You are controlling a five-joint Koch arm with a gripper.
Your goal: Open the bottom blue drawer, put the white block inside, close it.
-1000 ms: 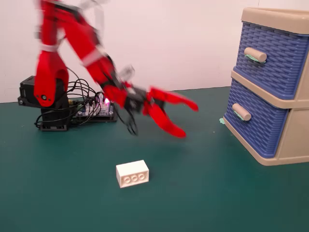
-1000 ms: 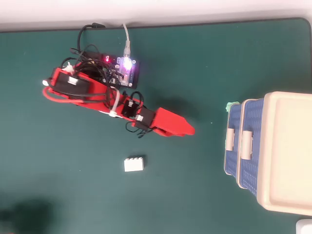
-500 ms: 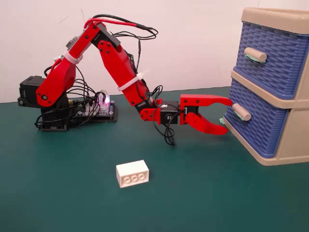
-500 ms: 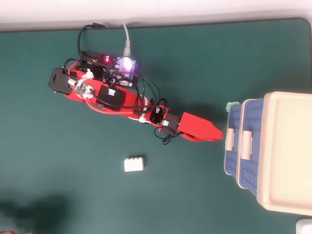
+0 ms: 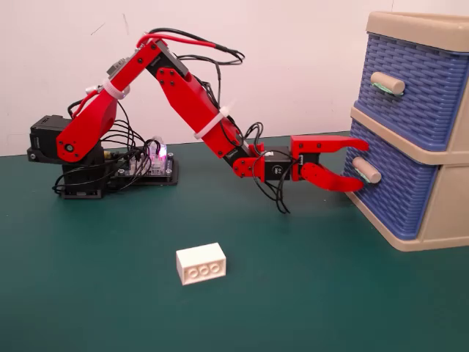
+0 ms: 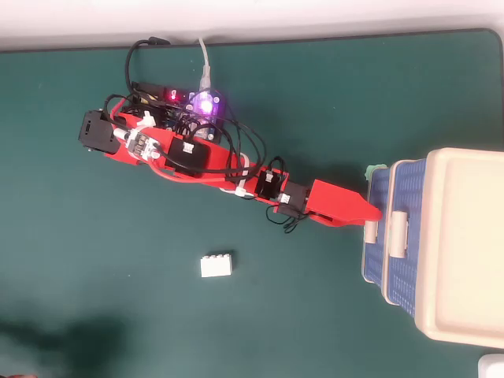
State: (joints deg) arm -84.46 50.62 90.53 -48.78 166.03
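Observation:
The bottom blue drawer (image 5: pixel 392 187) looks closed in the beige-framed unit; it also shows in the overhead view (image 6: pixel 373 260). Its beige handle (image 5: pixel 366 170) lies between the jaws of my red gripper (image 5: pixel 364 166), one jaw above it and one below, both apart from it, so the gripper is open. In the overhead view the gripper (image 6: pixel 370 211) reaches the drawer front at the far end of the handle (image 6: pixel 370 233). The white block (image 5: pixel 201 263) lies on the green mat in front of the arm, circles facing the camera, also seen from above (image 6: pixel 216 265).
The upper blue drawer (image 5: pixel 410 88) is closed, with its own handle (image 5: pixel 387 83). The arm's base (image 5: pixel 69 158) and a lit controller board (image 5: pixel 155 158) stand at the back left. A white wall runs behind the table. Green mat (image 5: pixel 330 293) lies around the block.

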